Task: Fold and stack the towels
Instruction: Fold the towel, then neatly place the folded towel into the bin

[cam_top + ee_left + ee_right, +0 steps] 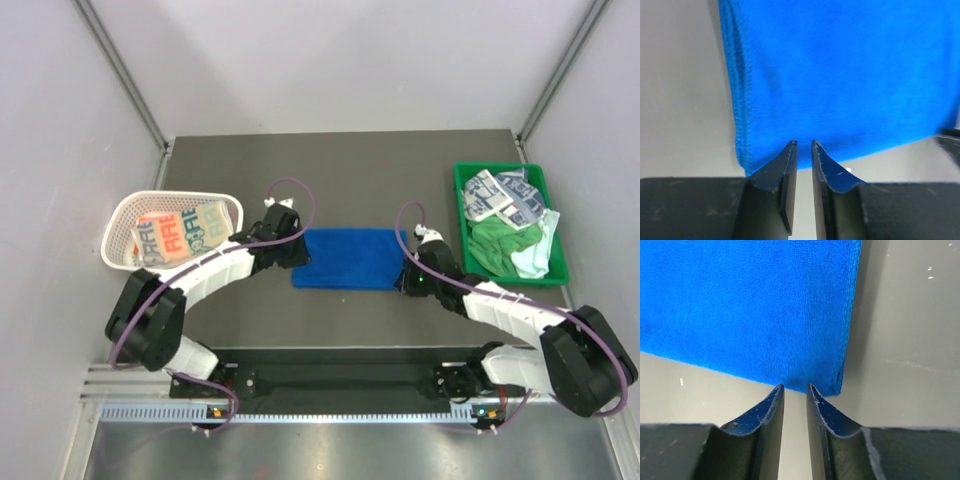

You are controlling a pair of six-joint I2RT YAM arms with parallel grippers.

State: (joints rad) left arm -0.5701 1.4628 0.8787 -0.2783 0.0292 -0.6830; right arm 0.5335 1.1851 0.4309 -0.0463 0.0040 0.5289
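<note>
The royal blue towel (pixel 348 258) lies folded flat as a rectangle at the table's middle. My left gripper (pixel 297 252) is at its left end; in the left wrist view the gripper (pixel 804 144) is slightly open and empty, with its tips at the hem of the blue towel (pixel 840 75). My right gripper (pixel 404 272) is at the right end; in the right wrist view the gripper (pixel 794 386) is slightly open and empty, near a corner of the blue towel (pixel 750 305). An orange-teal print towel (pixel 175 238) lies in the basket. White print towels (pixel 505 195), a bright green towel (pixel 495 243) and a pale mint towel (pixel 535 255) lie in the tray.
The white mesh basket (pixel 120 222) stands at the left. The green plastic tray (pixel 561 272) stands at the right edge. Grey walls close in the table at the back and both sides.
</note>
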